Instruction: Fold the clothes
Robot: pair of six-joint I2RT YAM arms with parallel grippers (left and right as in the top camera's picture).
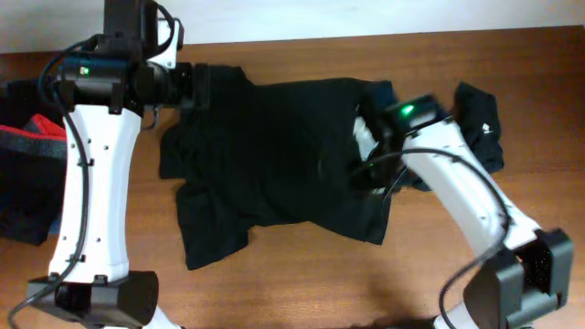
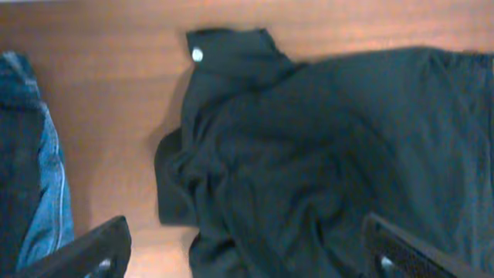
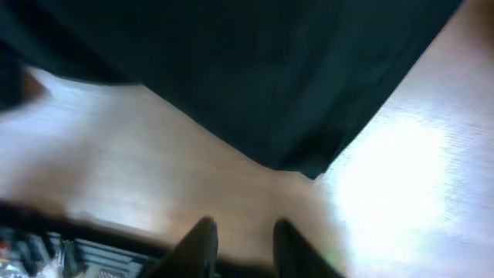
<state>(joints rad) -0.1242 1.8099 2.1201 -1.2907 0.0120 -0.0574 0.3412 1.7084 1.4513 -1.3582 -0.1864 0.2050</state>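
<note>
Since the right gripper [image 3: 243, 232] is the lower one, though still well above the cloth, I start there. Its fingers [image 3: 202, 239] stand at a slim gap, with bare wood showing between them and no fabric in the pinch (that wrist picture is smeared, so I read it loosely). Just ahead of the tips lies the edge of the large black shirt [image 1: 274, 155], and one corner [image 3: 309, 166] of it points back at the gripper, near the fingers but apart from them.

From overhead the shirt lies spread on the table [image 1: 366, 283]. Its long axis runs from one arm across to the other, with what look like the sleeves at the left arm's end. The left gripper [image 2: 243, 232] hangs above that sleeve end with its fingers spread wide, holding nothing.

My judgement is that the right arm is nearer a graspable edge, and it must go forward and down onto that corner before pinching. A second black piece [image 1: 480, 128] lies beyond the shirt's right end, and blue denim [image 2: 54, 177] lies off the sleeve end.
</note>
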